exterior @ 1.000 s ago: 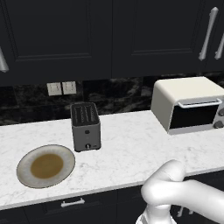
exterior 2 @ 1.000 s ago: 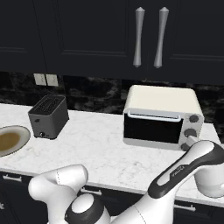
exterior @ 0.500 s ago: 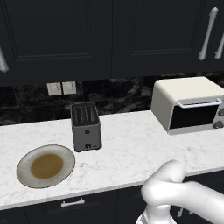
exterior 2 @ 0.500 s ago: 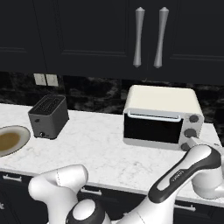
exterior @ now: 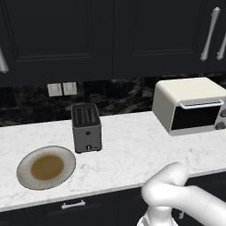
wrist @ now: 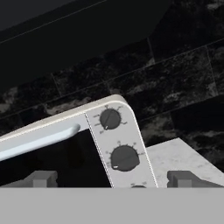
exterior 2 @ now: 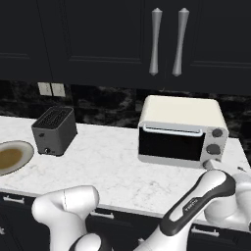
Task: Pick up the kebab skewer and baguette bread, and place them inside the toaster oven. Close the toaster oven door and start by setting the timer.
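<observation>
marble-white desk (exterior: 128, 152) runs across the middle of the left base view. at lower left sits a plate (exterior: 46, 167) with a brown centre, bare of food as far as i can tell. right of it stands the small dark-grey toaster (exterior: 86, 127). further right, at the frame's right edge, is the toaster oven (exterior: 190, 106), cream and boxy, its toaster oven door (exterior 2: 170, 143) shut with the silver bar handle (exterior 2: 171, 130) along its top. in the hand view the claw (wrist: 113, 180) faces the oven's three dials (wrist: 124, 158), finger tips spread wide with nothing between them. the kebab skewer and baguette bread are not on the plate; i judge they may be inside. the dial looks small, stiff and smooth, best pinched across its round rim.
</observation>
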Robot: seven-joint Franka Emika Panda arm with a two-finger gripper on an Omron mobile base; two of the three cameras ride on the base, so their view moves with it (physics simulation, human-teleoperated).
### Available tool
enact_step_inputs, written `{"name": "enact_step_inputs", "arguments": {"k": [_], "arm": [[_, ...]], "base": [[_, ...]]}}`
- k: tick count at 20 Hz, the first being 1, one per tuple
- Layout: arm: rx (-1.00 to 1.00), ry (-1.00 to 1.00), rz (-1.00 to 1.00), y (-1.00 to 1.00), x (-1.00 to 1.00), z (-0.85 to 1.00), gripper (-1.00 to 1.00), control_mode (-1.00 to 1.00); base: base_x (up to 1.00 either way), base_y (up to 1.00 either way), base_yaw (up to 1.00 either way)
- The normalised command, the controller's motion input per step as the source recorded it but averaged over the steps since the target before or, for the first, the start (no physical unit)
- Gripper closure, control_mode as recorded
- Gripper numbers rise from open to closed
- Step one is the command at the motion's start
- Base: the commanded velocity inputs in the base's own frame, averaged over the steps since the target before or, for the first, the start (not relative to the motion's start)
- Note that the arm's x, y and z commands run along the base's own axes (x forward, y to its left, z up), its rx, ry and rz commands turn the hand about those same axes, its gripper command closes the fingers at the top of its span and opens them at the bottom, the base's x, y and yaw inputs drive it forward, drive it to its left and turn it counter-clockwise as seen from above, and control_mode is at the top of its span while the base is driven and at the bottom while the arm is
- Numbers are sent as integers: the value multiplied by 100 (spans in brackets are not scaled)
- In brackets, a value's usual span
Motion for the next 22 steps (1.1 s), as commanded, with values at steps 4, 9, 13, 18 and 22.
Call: {"name": "enact_step_inputs", "arguments": {"k": [4, 9, 13, 18, 22], "arm": [[-7, -1, 0, 7, 0, -20, -100, -100], [-7, 0, 0, 1, 0, -5, -100, -100], [-5, 0, 0, 0, -9, -11, -100, -100], [-5, 0, 0, 0, -28, -15, -100, -100], [-2, 0, 0, 0, -7, -5, -100, -100]], "base": [[0, 0, 0], [0, 0, 0], [0, 0, 0], [0, 0, 0], [0, 0, 0]]}}
